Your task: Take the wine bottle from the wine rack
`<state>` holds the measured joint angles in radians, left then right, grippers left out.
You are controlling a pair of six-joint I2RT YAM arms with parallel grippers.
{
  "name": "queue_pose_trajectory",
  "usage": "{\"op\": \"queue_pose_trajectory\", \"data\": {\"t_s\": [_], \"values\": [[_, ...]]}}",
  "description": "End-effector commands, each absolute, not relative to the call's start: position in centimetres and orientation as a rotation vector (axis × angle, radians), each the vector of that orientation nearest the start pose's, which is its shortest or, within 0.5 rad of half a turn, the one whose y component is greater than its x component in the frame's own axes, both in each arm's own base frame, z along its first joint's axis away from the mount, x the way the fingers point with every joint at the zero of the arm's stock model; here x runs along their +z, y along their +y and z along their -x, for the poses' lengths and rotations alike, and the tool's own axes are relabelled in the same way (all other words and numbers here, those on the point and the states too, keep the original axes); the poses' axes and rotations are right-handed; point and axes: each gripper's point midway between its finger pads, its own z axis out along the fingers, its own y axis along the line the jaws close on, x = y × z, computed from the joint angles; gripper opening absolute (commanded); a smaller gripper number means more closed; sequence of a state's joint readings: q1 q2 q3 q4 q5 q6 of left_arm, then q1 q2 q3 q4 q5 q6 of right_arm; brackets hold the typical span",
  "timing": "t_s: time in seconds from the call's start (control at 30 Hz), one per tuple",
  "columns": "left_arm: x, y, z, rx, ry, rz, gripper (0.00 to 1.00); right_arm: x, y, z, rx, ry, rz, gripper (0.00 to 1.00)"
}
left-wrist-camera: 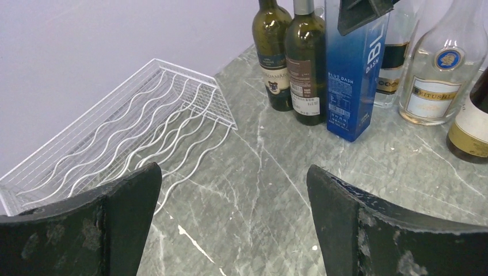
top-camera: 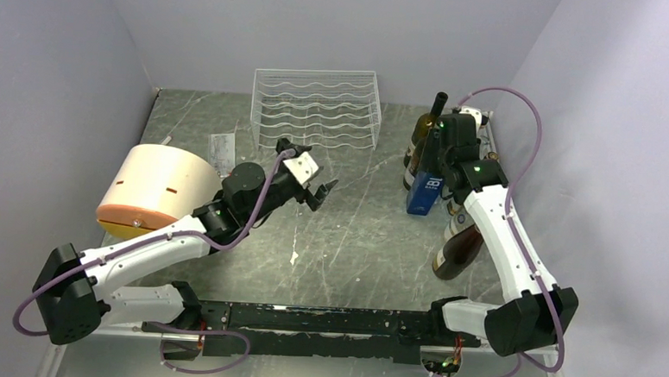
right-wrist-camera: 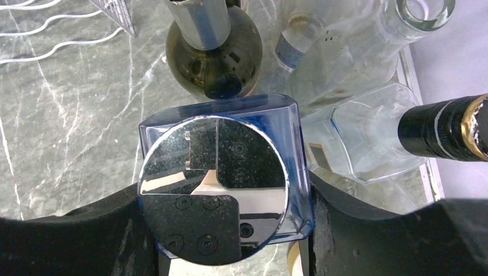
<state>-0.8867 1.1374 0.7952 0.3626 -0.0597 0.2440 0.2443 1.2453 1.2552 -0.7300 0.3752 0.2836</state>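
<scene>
The white wire wine rack (top-camera: pixel 316 110) stands at the back of the table, and I see no bottle on its wavy shelves; it also shows in the left wrist view (left-wrist-camera: pixel 132 126). My right gripper (right-wrist-camera: pixel 227 230) is shut around the top of a blue square bottle (right-wrist-camera: pixel 293 144) with a mirrored round cap. The blue bottle (top-camera: pixel 424 193) stands upright at the right, its base on the table (left-wrist-camera: pixel 348 86). Two dark green wine bottles (left-wrist-camera: pixel 305 63) stand right behind it. My left gripper (top-camera: pixel 318 188) is open and empty over mid-table, in front of the rack.
Clear glass bottles (left-wrist-camera: pixel 440 69) and a brown bottle (top-camera: pixel 459 251) crowd the right side by the wall. A cream cylindrical drum (top-camera: pixel 149 187) lies at the left. A paper slip (top-camera: pixel 222 148) lies left of the rack.
</scene>
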Motion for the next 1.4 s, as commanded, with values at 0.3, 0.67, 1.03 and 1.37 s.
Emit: {"op": "queue_pose_trajectory", "data": {"t_s": [0.3,0.67,1.03,1.37], "values": [[31.3,-29.1,-28.6,-0.484,1.326,-0.704,0.99,26.0,3.3,-36.7,-0.073,2.083,-0.251,0.23],[30.6,-28.2,-29.9,-0.453,1.359,-0.670,1.00,26.0,3.7,-36.1,-0.041,2.092,-0.224,0.89],[33.8,-22.7,-33.0,-0.313,1.426,-0.446,0.99,32.4,6.5,-33.4,0.180,1.935,-0.055,1.00],[45.7,-16.9,-31.2,-0.319,1.426,-0.208,0.99,43.1,6.9,-25.8,0.284,1.612,0.090,1.00]]}}
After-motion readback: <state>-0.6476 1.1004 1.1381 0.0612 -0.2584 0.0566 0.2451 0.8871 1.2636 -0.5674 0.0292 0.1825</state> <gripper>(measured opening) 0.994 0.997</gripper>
